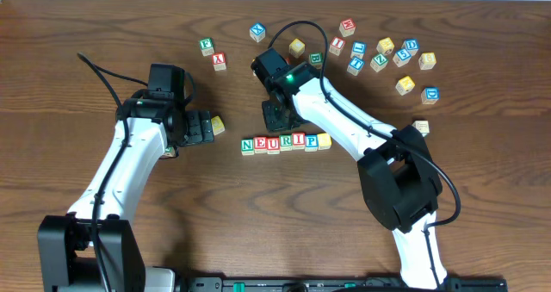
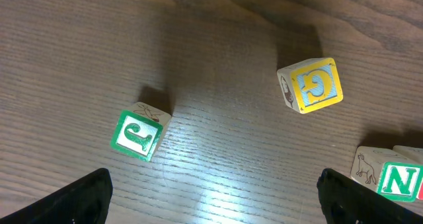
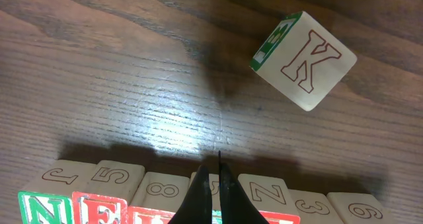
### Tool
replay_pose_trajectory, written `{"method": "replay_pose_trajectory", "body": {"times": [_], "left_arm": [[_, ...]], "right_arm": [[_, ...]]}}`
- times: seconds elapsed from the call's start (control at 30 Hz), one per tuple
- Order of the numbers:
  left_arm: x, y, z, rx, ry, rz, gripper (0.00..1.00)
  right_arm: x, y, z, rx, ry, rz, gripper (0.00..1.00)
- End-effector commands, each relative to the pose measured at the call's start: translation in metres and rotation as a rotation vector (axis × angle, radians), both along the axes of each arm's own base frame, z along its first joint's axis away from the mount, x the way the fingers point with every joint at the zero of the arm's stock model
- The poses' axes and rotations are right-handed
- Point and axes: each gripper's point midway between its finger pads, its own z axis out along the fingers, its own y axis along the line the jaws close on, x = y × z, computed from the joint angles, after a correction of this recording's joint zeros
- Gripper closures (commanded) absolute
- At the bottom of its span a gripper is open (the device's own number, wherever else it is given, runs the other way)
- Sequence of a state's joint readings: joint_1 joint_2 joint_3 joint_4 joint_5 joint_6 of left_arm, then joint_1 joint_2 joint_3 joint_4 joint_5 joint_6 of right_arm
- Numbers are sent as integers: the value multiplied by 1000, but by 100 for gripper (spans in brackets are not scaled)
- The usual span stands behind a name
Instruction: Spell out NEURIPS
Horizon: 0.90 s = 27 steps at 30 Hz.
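cube row (image 1: 285, 143): seven cubes touching side by side, centre of overhead frame; reads N E U R I P, last yellow face illegible
right pincer (image 3: 215, 184): clenched, empty, tips over the row's middle
left pincer (image 2: 213, 184): released wide, holding nothing
left wrist view: green cube (image 2: 137, 135) centre-left, yellow G cube (image 2: 310, 85) upper right
K cube (image 3: 305, 62): upper right of right wrist view, apart from row

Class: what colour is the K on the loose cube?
The K cube shows a red outline on pale wood; right wrist view.
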<state>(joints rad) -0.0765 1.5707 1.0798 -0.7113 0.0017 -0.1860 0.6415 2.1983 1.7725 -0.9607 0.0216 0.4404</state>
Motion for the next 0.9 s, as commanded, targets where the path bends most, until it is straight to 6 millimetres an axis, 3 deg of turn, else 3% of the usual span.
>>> {"method": "replay_pose_trajectory", "body": {"times": [0.0, 0.87], "left_arm": [[5, 0, 9, -5, -24, 4, 2], [5, 0, 9, -5, -24, 4, 2]], "right_arm": [[-4, -4, -8, -22, 18, -16, 99], [-19, -11, -18, -37, 77, -26, 99]]}}
